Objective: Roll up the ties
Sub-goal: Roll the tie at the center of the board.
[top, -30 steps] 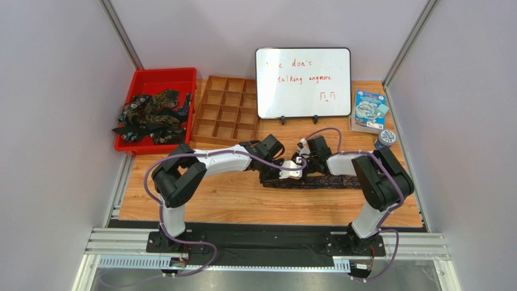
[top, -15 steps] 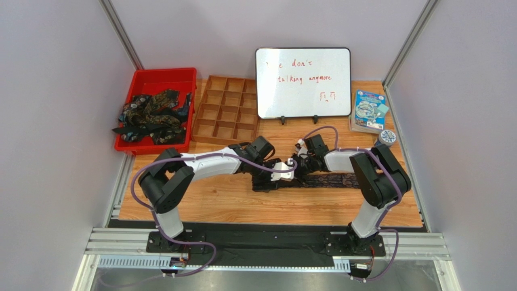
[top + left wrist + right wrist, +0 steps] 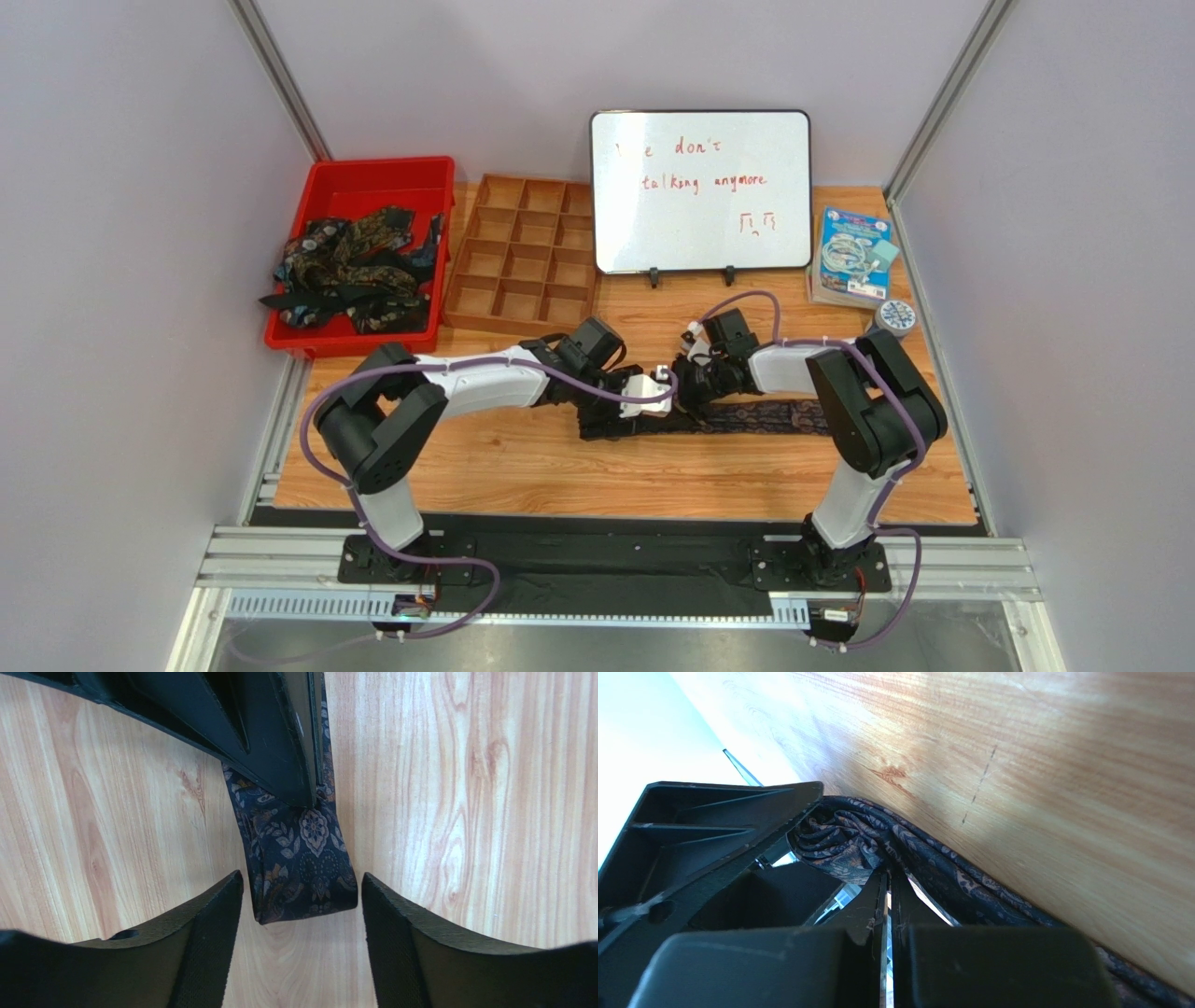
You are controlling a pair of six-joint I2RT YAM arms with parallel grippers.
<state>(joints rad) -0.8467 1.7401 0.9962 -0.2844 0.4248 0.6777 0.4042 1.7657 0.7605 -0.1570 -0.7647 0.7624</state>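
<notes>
At far left, a red bin [image 3: 421,175] holds heaped ties [image 3: 351,266], with a wooden divider tray [image 3: 522,252] alongside. Mid-worktop [image 3: 561,462], the left pincer [image 3: 300,882] gapes around one tie [image 3: 309,854]; the right pincer [image 3: 887,876] is closed, its tips against the bunched fabric. Behind, a whiteboard [image 3: 700,189] reads "don't talking anymore".

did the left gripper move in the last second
Yes. Against the whiteboard, the left gripper has slid left, toward the red bin side, and now stands open around the tie.
</notes>
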